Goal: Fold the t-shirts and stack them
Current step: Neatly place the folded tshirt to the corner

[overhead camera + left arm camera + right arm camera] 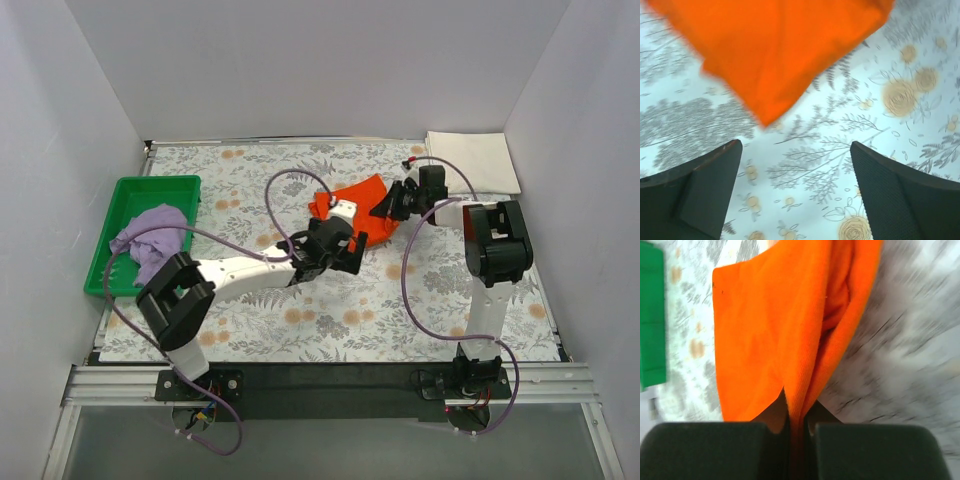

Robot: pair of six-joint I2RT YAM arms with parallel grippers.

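**Right claw (800,429) pinches the orange t-shirt (765,330); left claw (795,150) spread and empty**

In the right wrist view, the right claw's two dark fingers are pressed together on a fold of the orange cloth. The fabric runs up and away from the pinch in a thick doubled ridge, with a flatter panel spreading to the left of it. The background there is smeared, so the far end of the shirt is hard to read.

The left claw is released. Its fingers stand wide apart with only the floral surface (330,320) between them and nothing in their grip. A pointed corner of the orange shirt lies just beyond the fingertips, not touching either of them.

From above, the orange shirt sits bunched around the middle of the surface, toward the far side. The right claw is at its right edge and the left claw at its near edge.

A green plastic tray (128,188) rests at the left edge, holding the crumpled pale lilac t-shirt (152,232). The cream-white t-shirt (470,160) lies flat (it looks neatly squared) in the far right corner, well apart from the left claw.
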